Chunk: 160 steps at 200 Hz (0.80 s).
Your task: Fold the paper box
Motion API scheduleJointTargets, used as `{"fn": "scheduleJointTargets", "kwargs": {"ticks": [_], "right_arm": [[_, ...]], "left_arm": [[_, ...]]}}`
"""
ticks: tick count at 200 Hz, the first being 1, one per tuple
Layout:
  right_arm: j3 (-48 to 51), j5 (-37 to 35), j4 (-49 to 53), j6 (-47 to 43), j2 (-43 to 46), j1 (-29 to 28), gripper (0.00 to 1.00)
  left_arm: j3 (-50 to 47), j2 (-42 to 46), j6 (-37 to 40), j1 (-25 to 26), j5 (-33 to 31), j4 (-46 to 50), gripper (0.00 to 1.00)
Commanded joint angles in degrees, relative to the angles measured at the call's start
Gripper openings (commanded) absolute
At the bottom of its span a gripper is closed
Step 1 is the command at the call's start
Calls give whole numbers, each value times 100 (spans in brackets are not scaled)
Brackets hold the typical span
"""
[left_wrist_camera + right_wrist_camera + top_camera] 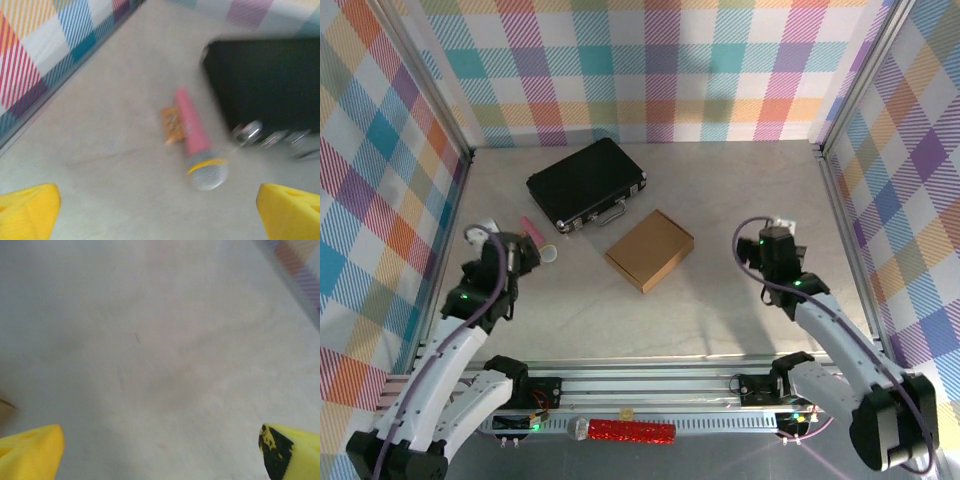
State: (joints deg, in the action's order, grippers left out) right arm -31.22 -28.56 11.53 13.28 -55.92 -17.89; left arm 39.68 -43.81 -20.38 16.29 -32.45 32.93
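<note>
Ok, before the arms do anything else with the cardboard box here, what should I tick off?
1. The left gripper is open and empty: ok.
2. The right gripper is open and empty: ok.
3. The cardboard box lies free on the table, apart from both grippers: ok.
4. The box is fully closed: cannot tell. From above it looks shut with no flaps sticking out, but its sides are hidden.
5. The black case is apart from the box: ok, a narrow gap shows.
6. The space ahead of the left gripper is free: not ok, a pink microphone lies there.
</note>
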Motion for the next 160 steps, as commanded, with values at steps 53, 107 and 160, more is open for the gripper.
{"fn": "scheduleJointTargets", "kwargs": {"ticks": [53,107,160], "right_arm": [[461,1222,-3638,-1228,-2067,517,99],[504,2606,-5236,-1258,-2980,1601,99],[925,3054,-6124,-1083,-3153,1937,99]], "left_arm": [[-1589,-1493,1457,-559,1064,-4157,100],[-1260,-3819,1903,-1075,1817,-6725,100],[-1910,-4671,1943,-1241,1898,-8841,100]]}}
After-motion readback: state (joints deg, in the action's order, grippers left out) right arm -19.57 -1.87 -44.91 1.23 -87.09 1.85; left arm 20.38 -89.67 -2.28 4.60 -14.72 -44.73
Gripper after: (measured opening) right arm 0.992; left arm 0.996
